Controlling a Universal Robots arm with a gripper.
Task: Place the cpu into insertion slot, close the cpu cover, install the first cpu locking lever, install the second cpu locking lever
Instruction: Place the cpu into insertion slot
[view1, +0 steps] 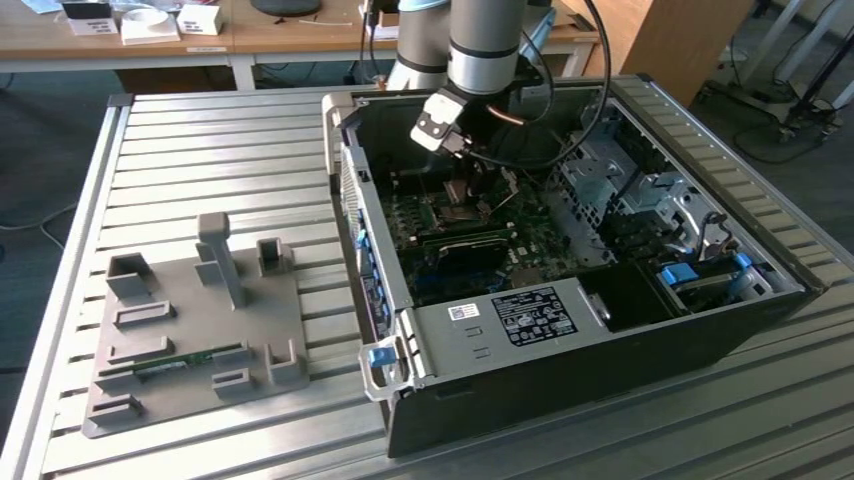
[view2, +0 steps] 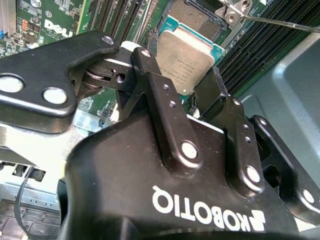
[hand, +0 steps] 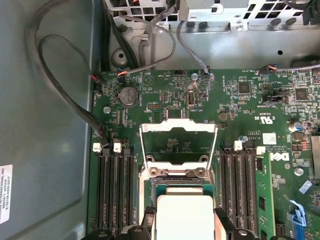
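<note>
We see the end effector clamped on the cpu. Its two black fingers press on opposite edges of the chip, so the silvery top and the underside are left free for seating. In the first wrist view the cpu hangs between the fingertips of the end effector, just beside the insertion slot and, as we judge it, not yet seated. We cannot tell whether a chip edge already touches the socket rim.

The cpu cover stands swung up on its hinge, away from the slot, which leaves the socket open for the chip to come down. In the second wrist view the bare contact field of the insertion slot shows past the chip. A thin locking lever is raised clear of the socket, which we take as the reason the cover can stand open.

In the exterior view the end effector reaches down into the open computer case toward the green motherboard. From the case, at about 8 o'clock in that view, a grey fixture lies on the slatted table, well apart from the work. The first step of the task is in hand; cover and levers are not yet closed.
</note>
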